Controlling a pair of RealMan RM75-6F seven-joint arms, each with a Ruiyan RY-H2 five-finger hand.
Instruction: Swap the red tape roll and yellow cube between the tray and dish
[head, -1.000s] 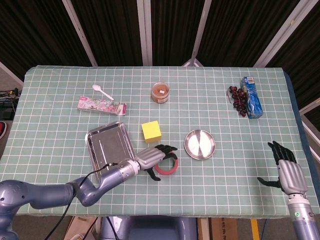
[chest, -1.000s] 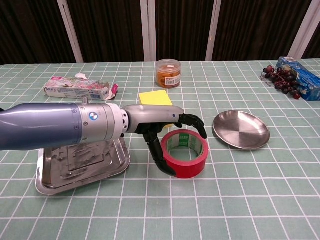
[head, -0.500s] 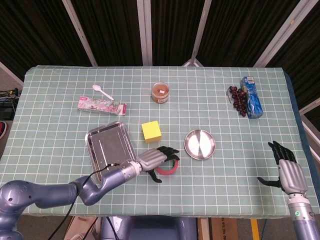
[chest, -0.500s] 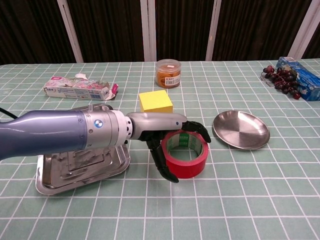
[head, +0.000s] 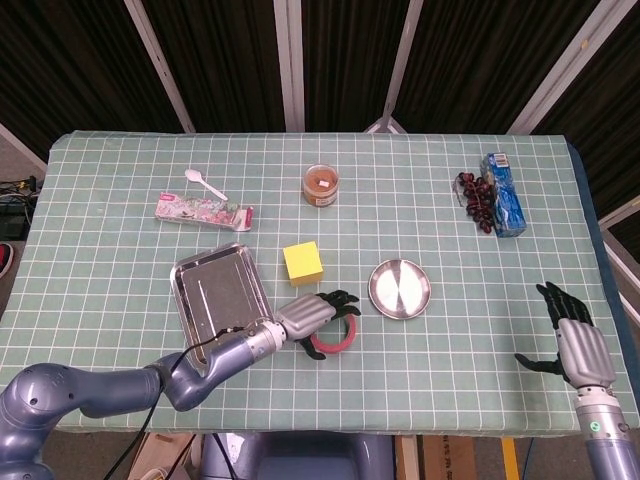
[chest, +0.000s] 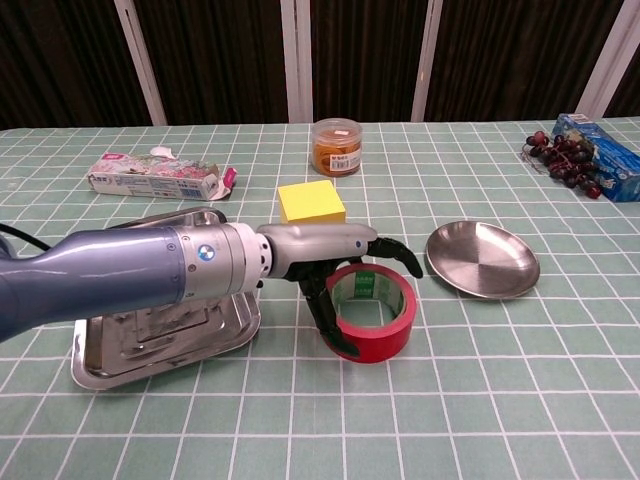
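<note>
Red tape roll (chest: 372, 315) on table, left hand (chest: 335, 256) fingers around it, right hand (head: 572, 340) released.

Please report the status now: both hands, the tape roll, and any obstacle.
Left hand around red tape roll on the table. Right hand open, idle. Yellow cube beside the tray; dish empty, path clear.

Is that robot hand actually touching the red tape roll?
Touching. The chest view shows the left hand with fingers draped over the top of the tape roll and the thumb against its near side.
</note>
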